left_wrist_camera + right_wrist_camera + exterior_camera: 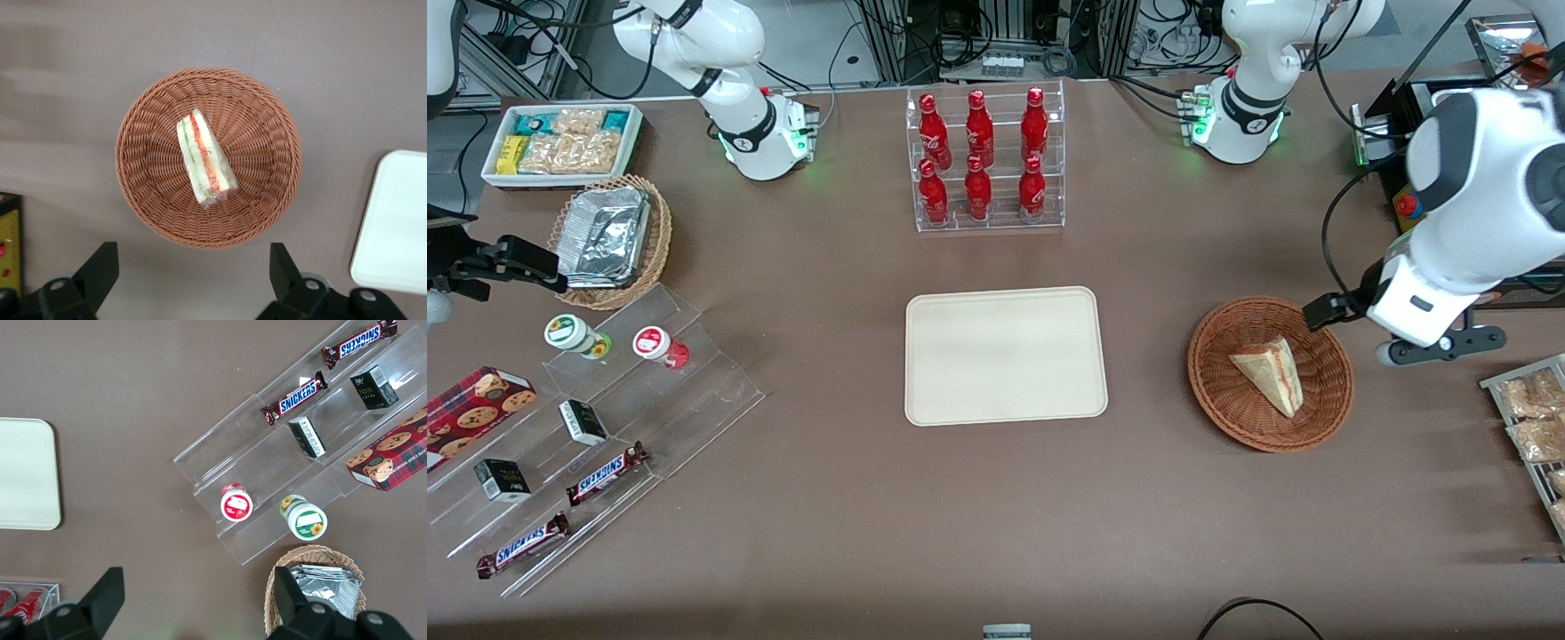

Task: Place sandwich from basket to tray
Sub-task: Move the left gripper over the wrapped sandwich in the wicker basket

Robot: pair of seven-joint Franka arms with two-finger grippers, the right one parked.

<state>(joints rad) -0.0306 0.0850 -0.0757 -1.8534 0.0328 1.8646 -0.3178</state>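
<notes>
Tray cut off at frame edge in wrist view; the gripper shows only two spread fingertips

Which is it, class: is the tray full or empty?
Empty. The tray shows only bare cream surface; the sandwich lies in the basket, and the open gripper hovers above the basket.

Left arm reaches in from the working end, wrist bent downward. Claw hangs raised above the surface, pointing straight down, both fingers spread wide apart, nothing held between them.
</notes>
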